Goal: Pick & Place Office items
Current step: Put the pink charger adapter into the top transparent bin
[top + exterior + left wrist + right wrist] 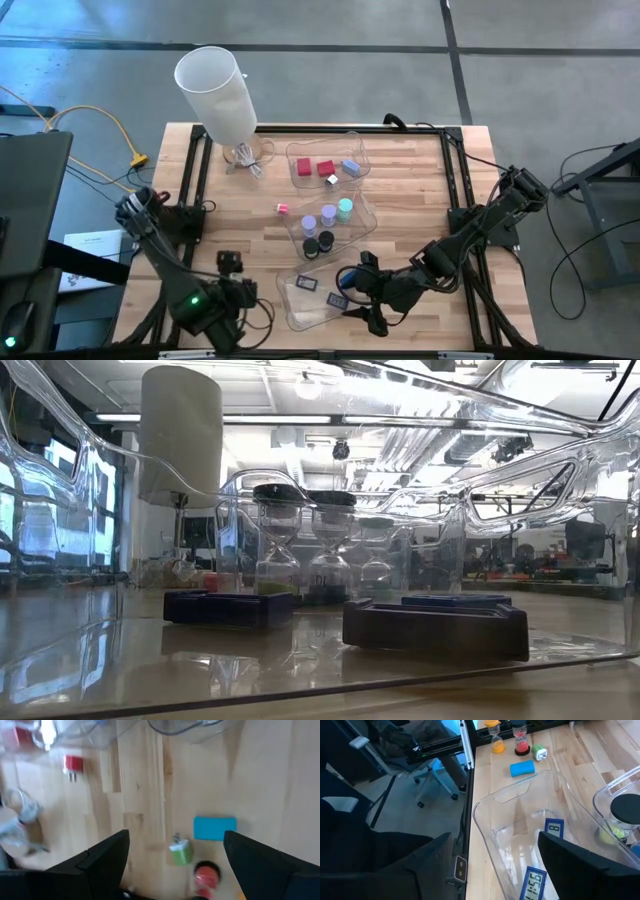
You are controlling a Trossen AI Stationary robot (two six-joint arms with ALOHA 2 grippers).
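Note:
In the high view three clear trays lie in a row. The far tray (pixel 328 163) holds red blocks and a blue piece. The middle tray (pixel 330 225) holds lilac, teal and black cylinders. The near tray (pixel 318 298) holds flat dark rectangles (pixel 554 828), which lie flat on its floor. A pink piece (pixel 283 208) lies on the wood. My right gripper (pixel 362 297) hovers open over the near tray's right end. My left gripper (pixel 232 266) is open above the near left corner, over a blue rectangle (pixel 215 828), a green piece (pixel 180 853) and a red cylinder (pixel 206 873).
A big white lamp shade (pixel 218 90) stands at the far left of the table. An orange cylinder (pixel 492 730) stands by the near left corner, beside the red one. Black frame rails edge the table. Bare wood lies between the trays and the right rail.

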